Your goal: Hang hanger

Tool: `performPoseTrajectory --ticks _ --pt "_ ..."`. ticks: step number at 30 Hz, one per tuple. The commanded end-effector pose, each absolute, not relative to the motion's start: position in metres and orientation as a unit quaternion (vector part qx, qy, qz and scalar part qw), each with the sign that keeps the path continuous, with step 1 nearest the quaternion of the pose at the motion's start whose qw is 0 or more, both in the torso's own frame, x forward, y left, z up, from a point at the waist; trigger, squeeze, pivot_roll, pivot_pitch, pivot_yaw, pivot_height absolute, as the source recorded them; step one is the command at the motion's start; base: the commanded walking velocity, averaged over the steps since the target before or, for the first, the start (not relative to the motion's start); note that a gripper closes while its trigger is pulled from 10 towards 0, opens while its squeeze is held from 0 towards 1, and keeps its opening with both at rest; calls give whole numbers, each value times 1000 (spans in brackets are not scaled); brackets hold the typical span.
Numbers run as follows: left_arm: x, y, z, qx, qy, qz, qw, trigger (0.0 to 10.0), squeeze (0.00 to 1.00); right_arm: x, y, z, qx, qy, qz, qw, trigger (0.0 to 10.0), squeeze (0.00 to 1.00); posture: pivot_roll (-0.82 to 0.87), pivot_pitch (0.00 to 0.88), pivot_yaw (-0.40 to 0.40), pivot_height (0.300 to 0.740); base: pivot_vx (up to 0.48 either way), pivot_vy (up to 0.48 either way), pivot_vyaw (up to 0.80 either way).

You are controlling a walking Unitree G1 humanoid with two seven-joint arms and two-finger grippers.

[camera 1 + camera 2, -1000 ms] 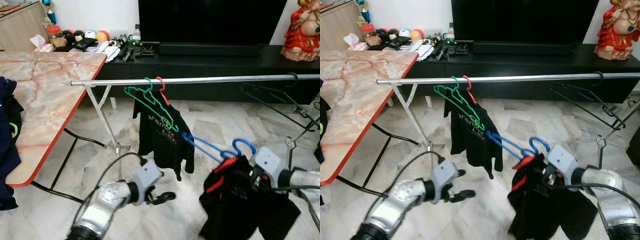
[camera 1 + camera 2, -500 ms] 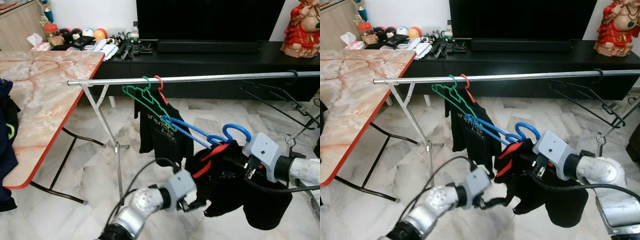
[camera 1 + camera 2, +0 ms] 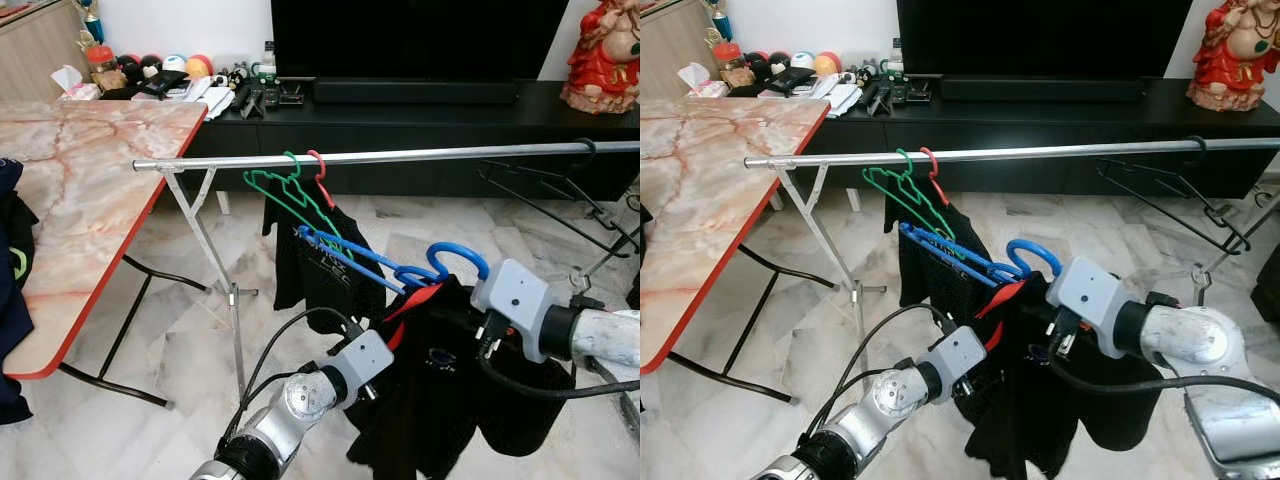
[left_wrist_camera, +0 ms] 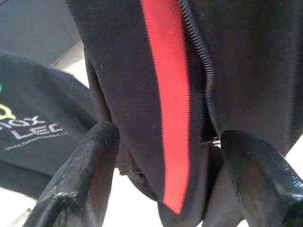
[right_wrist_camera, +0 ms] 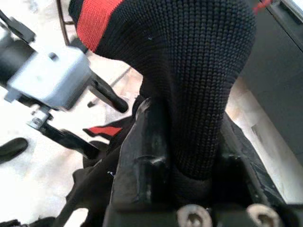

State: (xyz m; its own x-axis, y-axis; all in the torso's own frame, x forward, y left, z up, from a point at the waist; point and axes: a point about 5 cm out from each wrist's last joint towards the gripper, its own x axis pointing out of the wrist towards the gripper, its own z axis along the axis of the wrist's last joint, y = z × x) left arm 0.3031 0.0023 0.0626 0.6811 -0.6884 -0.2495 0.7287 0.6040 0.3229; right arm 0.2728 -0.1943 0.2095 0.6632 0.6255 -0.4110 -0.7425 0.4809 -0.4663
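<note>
Leftmost, item one: marble-topped bench (image 3: 90,170) with a red edge, dark clothing draped over its near left side and partly cut off by the frame; open floor (image 3: 180,330) lies between it and the rack.

Item two: steel rail (image 3: 400,156) running across my view on folding legs, its left end free just beside the bench corner. A green hanger (image 3: 300,205) and a red hook hang near that end with a black printed shirt (image 3: 315,265) below them. The middle stretch of rail is bare.

Item three: my left pincer (image 4: 165,161), low and centre, fingers spread on either side of a fold of the black garment with red trim (image 3: 440,380); through the wrist camera the fingers (image 4: 87,175) stand apart and I cannot tell whether they touch the cloth.

Item four: blue hanger (image 3: 400,265), below the rail and not on it, tilted, its long end reaching toward the printed shirt, its hook (image 3: 455,258) just beside my right wrist housing. The garment hangs from my right pincer.

Item five: my right pincer (image 5: 189,156), clamped on the knitted black cloth at the collar; the fingertips are buried in fabric and hard to make out.

Item six: black hanger (image 3: 560,200) hooked at the rail's right end, tilted.

Behind: black TV console (image 3: 420,115) with clutter at its left, and a red figurine (image 3: 603,55) at far right.
</note>
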Motion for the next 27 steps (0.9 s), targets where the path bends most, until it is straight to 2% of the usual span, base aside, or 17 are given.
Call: performPoseTrajectory --ticks 1,8,11,12,13,15,16,17,18,27 --pt "304 1 60 213 58 -387 895 10000 0 269 -182 224 -322 55 414 849 0 0 -148 113 25 740 0 0 0" --pt "312 4 62 224 62 -336 913 10000 0 263 -175 229 -328 45 427 841 0 0 -166 101 28 740 0 0 0" --pt "319 10 64 228 66 -290 927 10000 0 259 -170 233 -330 38 438 835 0 0 -171 96 27 740 0 0 0" --pt "321 13 65 226 69 -274 932 9137 0 259 -169 233 -331 37 440 834 0 0 -171 96 27 740 0 0 0" --pt "323 16 65 224 72 -258 937 3529 0 258 -169 234 -331 37 440 834 0 0 -172 98 26 740 0 0 0" --pt "326 19 65 223 76 -240 942 3529 0 258 -168 234 -332 39 440 834 0 0 -173 98 25 740 0 0 0" --pt "327 22 66 225 76 -230 944 1608 0 257 -167 234 -333 39 441 833 0 0 -174 102 23 740 0 0 0" --pt "328 24 66 226 76 -222 945 1608 0 257 -167 234 -333 39 442 832 0 0 -174 102 23 740 0 0 0" --pt "329 27 66 223 77 -214 948 0 0 256 -166 234 -334 38 444 831 0 0 -174 104 21 740 0 0 0" --pt "332 29 67 216 75 -198 953 0 0 254 -165 235 -335 42 448 828 0 0 -172 111 16 740 0 0 0"
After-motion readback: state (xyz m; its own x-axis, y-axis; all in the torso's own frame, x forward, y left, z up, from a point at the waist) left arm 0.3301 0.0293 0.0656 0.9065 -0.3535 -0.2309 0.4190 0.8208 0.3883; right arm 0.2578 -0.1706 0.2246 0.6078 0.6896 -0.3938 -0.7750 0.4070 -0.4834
